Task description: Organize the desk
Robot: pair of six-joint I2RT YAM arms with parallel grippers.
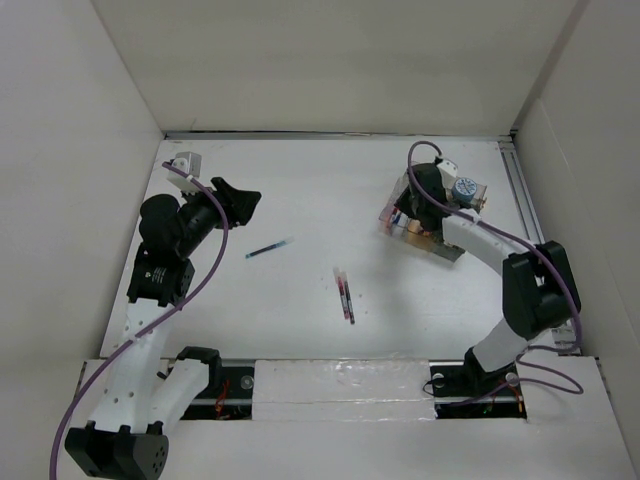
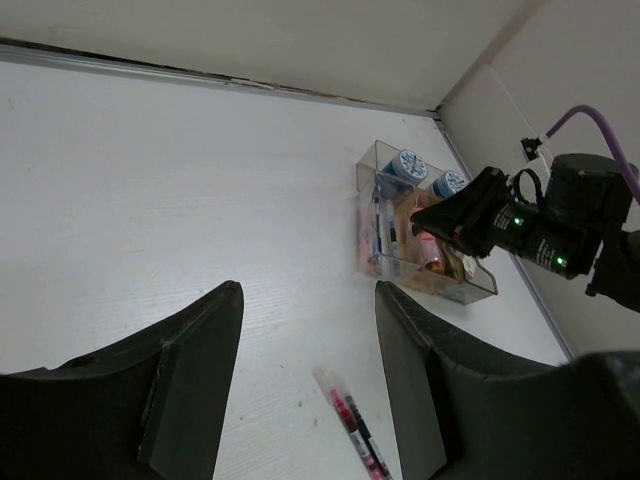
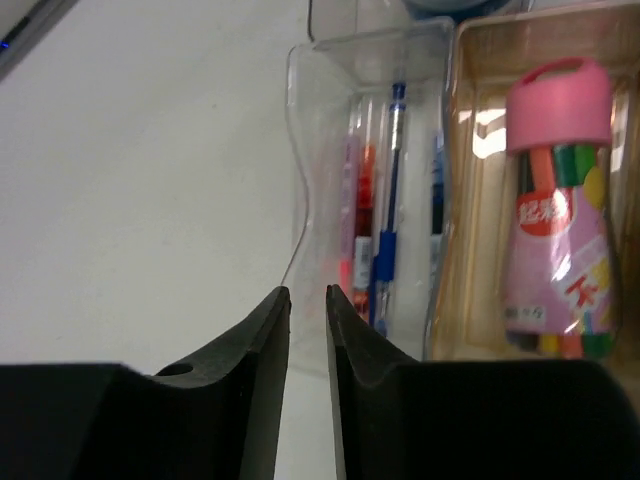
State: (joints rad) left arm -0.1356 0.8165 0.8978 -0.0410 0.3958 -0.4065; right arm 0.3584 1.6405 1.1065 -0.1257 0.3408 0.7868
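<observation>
2 robot arms are shown over a white, walled surface point(image 1: 300, 190) with loose pens and a clear tray point(image 2: 470, 292).
The left fingers point(image 2: 195, 380) are spread and empty, held above the surface's far-left part. A blue pen point(image 1: 268, 248) lies just right of them and closer in, its long axis roughly left to right. Red pens point(image 1: 344, 295) lie mid-surface, long axis near to far. The right fingers point(image 3: 250, 380) are parted by a narrow gap, nothing pinched, over the tray at far right. The left arm is judged nearer the blue pen.
</observation>
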